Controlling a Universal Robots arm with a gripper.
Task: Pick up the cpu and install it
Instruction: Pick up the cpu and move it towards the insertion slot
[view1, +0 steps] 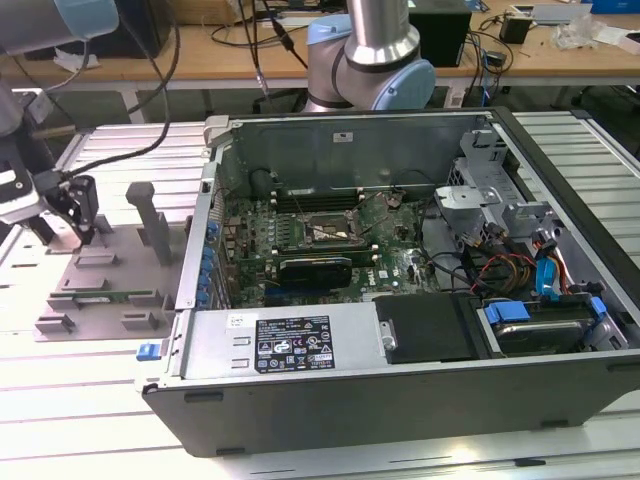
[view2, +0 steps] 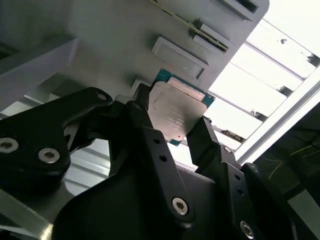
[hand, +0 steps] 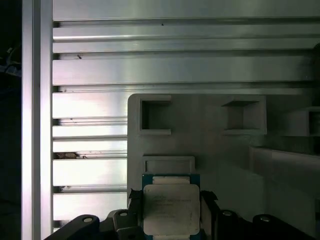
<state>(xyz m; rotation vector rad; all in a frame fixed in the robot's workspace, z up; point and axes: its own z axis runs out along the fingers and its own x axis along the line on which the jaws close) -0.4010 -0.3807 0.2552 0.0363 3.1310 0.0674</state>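
Both wrist views show jaws clamping the cpu (view2: 176, 112) (hand: 171, 210); the exterior view adds the computer case (view1: 400, 412).

Robotics lab: opened computer (view1: 350, 150), cluttered workbench (view1: 200, 65).

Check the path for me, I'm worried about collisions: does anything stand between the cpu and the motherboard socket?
Yes. The gripper holds the cpu at the grey tray; the case's side wall rises between it and the socket.
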